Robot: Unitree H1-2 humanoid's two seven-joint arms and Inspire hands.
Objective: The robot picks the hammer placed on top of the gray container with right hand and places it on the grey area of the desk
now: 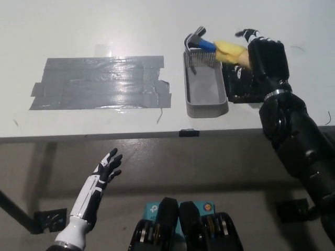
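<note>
From the head camera we look steeply down on a white desk (94, 31), where our black right hand (261, 57) has its fingers wrapped around the yellow grip of a hammer (217, 48). The tool lies across the far end of a gray container (205, 86), its dark metal head (194, 39) reaching past the container's far left corner and its blue neck resting over the rim; we cannot tell for certain whether the hammer is touching the rim or just above it. The container is a shallow rectangular tray, set lengthwise on the desk, with its near end close to the desk's front edge. Just to its left lies the grey area (99, 82), a broad patch of overlapping strips of shiny grey tape stuck flat on the desk top. Under our right hand, just beside the container's right wall, we see a small black object (242, 89) whose nature we cannot make out. Our white left hand (107, 167) rests low, in front of the desk edge and over the floor, fingers spread and holding nothing. A small dark tab (188, 133) sits on the desk's front edge. We can read no writing or brand anywhere on the hammer, the container or the tape.
</note>
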